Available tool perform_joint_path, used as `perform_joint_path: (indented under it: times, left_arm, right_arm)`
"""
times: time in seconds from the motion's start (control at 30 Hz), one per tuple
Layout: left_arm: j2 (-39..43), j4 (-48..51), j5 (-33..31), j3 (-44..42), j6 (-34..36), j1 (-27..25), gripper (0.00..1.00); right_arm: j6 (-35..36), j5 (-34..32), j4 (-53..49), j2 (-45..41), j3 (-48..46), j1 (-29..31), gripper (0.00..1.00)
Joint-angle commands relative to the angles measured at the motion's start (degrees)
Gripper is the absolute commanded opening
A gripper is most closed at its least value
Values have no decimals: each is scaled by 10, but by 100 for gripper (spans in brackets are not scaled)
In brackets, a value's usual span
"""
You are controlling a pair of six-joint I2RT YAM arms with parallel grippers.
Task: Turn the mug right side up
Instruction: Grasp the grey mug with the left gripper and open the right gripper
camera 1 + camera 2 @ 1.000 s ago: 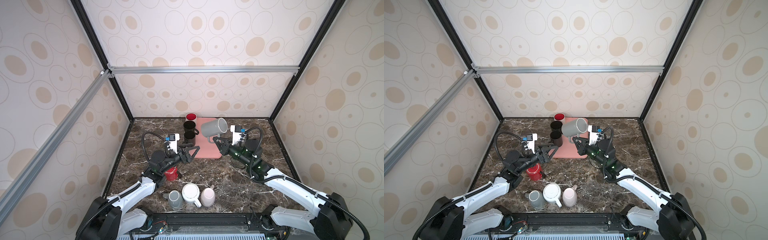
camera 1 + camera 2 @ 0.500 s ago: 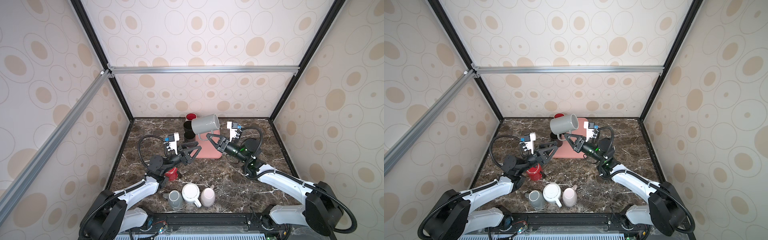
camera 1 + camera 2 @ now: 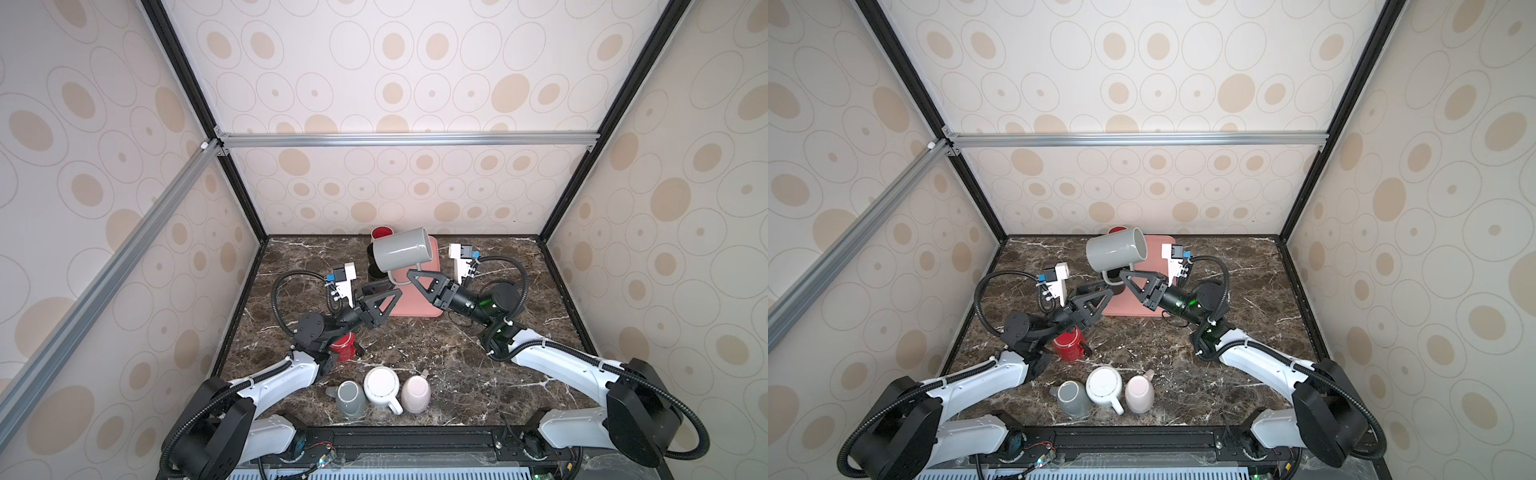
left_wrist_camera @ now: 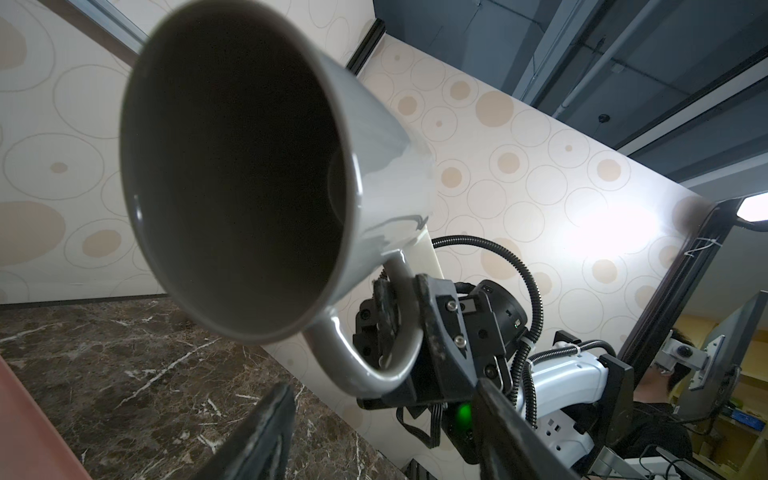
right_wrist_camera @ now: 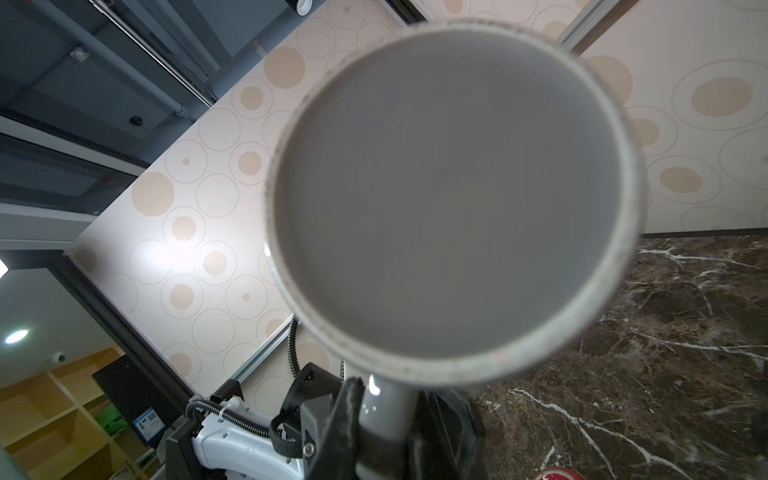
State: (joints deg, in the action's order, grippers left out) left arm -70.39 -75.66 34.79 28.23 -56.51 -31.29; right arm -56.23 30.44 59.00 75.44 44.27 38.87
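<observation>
I'm pinching grey ceramic mug (image 3: 401, 249) by handle, right jaws shut; it's lying level, mouth pointing at half-open empty left jaws.

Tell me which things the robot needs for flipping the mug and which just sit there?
Job: big grey mug, held up on its side; right gripper, shut on its handle; left gripper, open nearby.
Lying about: pink mat; near red mug; far red mug; black mugs; front grey mug; white mug; pink mug.
</observation>
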Motion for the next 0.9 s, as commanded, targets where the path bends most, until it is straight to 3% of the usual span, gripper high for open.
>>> perform_joint_path:
  times: [0.0,0.4,0.6,0.63,0.87]
  left_arm:
    - [8,-28,3,34,-4,-2,62]
    - [15,-18,-11,36,-6,-2,27]
    - [27,27,-27,43,12,-3,4]
    - [30,46,-30,46,19,-2,0]
    - [70,153,-45,60,76,-3,0]
  right_arm:
    - [3,23,85,-4,18,9,0]
    - [0,31,81,8,8,17,0]
    - [12,28,54,-4,3,18,1]
    - [15,23,46,-7,0,17,4]
    - [60,-4,-35,-53,-24,17,28]
